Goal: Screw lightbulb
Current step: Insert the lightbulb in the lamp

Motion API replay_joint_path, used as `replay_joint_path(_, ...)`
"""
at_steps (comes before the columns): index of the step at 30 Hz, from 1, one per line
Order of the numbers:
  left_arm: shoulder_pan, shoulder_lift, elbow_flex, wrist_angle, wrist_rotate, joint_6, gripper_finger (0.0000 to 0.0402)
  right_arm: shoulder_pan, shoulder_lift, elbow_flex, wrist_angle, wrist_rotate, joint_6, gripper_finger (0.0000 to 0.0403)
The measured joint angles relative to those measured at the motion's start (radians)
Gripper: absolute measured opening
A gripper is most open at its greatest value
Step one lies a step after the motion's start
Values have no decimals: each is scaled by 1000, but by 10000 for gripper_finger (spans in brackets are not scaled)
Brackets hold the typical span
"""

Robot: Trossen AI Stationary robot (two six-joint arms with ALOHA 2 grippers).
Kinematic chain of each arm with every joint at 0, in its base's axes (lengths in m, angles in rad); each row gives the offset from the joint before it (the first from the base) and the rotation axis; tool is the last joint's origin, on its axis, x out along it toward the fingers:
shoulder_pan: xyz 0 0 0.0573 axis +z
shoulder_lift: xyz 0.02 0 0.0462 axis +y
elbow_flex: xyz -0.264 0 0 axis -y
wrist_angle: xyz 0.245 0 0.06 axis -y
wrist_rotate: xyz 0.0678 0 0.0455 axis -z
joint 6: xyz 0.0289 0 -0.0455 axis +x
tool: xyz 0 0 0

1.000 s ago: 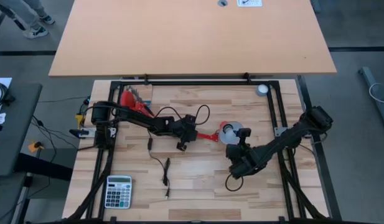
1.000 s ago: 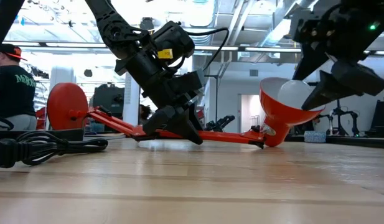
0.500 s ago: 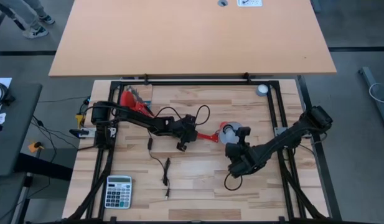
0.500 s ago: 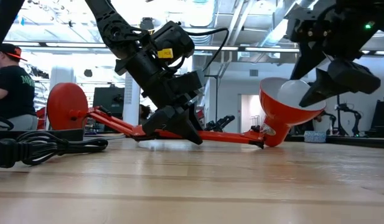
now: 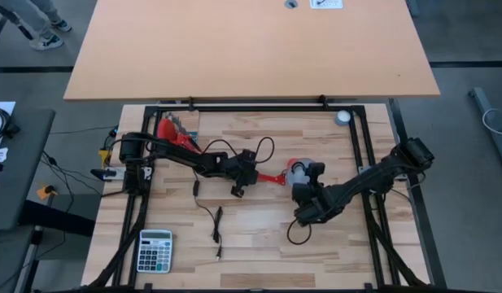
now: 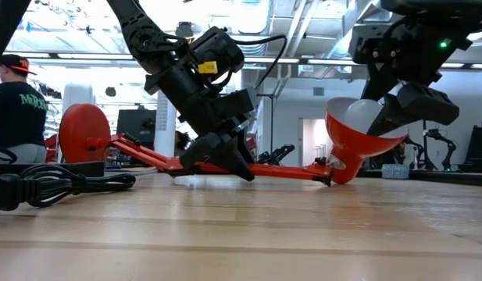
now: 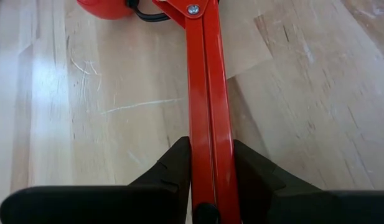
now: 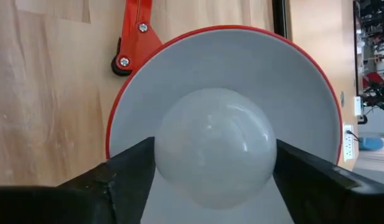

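Pale wood-plank surface, visibly grained and lightly scratched, framed by black metal rails; landmark is the red lamp lying on its side across the middle. Lamp arm is a flat glossy red metal bar with a screw at its joint; the round red base sits at the end away from the shade. Lamp shade is a red cone with a smooth white interior, mouth tilted upward in the low view. Left end effector is closed narrowly on the lamp arm, one dark matte finger pressed against each side of the bar, partway between base and shade. Right end effector holds the lightbulb, a smooth, frosted white globe, with a finger on either side of the glass; bulb sits inside the mouth of the shade, its screw base hidden from view. Coiled black cable lies on the wood near the lamp arm; a grey calculator rests well apart from the lamp, at a corner of the surface.
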Motion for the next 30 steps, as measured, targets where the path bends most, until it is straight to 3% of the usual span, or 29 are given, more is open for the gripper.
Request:
replay_joint_path(7, 0, 0, 0, 0, -3, 0, 82, -9, 0, 0, 6, 0, 12, 290)
replay_joint_path(11, 0, 0, 0, -1, -3, 0, 82, -9, 0, 0, 4, -6, 107, 289)
replay_joint_path(30, 0, 0, 0, -6, -2, -1, 82, -9, -2, 1, 18, -43, 907, 287)
